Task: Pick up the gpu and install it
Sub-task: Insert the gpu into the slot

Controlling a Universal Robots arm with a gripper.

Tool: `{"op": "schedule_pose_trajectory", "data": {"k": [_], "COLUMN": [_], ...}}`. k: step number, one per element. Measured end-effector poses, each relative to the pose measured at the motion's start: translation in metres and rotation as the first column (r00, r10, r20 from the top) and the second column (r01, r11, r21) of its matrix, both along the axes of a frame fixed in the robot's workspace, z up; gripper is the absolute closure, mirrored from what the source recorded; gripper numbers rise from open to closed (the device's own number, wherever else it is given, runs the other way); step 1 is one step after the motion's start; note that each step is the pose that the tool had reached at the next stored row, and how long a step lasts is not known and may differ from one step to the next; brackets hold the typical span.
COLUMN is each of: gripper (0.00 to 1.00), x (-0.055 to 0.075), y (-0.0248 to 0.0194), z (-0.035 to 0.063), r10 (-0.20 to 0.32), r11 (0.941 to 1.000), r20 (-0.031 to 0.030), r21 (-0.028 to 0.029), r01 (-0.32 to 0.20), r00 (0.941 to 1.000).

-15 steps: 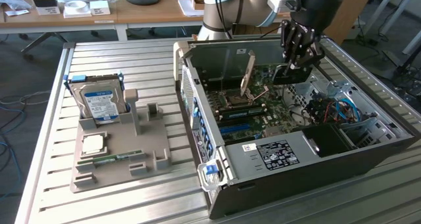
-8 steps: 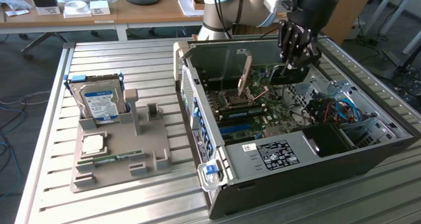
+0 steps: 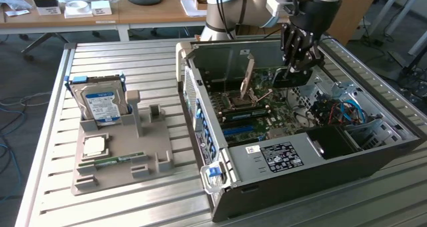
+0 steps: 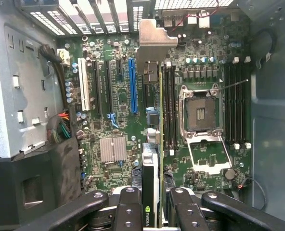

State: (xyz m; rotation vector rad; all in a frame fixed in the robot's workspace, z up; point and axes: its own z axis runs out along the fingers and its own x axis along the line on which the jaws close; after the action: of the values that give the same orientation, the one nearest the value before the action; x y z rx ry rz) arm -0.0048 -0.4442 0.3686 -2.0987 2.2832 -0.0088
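Note:
The gpu (image 3: 291, 80) hangs inside the open computer case (image 3: 313, 172), just above the green motherboard (image 3: 257, 122), with my gripper (image 3: 297, 67) shut on its black rear part. Its silver end bracket (image 3: 249, 73) stands upright toward the case's back wall. In the wrist view the gpu (image 4: 150, 178) appears edge-on between the two black fingers (image 4: 129, 208), and its bracket (image 4: 151, 41) reaches the rear slot openings. The card lies parallel to the blue expansion slot (image 4: 132, 86), between it and the memory slots. Whatever slot lies under the card is hidden.
An open CPU socket (image 4: 200, 113) and the case's side walls flank the card. Cable bundles (image 3: 337, 112) lie in the case on the exterior view's right. A grey holder (image 3: 123, 159) on the slatted table carries a hard drive (image 3: 100, 104), a CPU chip (image 3: 93, 146) and a RAM stick (image 3: 115, 161).

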Motion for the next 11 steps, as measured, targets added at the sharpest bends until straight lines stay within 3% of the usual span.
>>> {"op": "schedule_pose_trajectory", "data": {"k": [11], "gripper": [0.73], "x": [-0.0003], "y": [0.0], "z": [-0.0063], "r10": [0.0], "r11": [1.0], "r20": [0.0001], "r21": [0.0003], "r01": [0.0], "r00": [1.0]}}
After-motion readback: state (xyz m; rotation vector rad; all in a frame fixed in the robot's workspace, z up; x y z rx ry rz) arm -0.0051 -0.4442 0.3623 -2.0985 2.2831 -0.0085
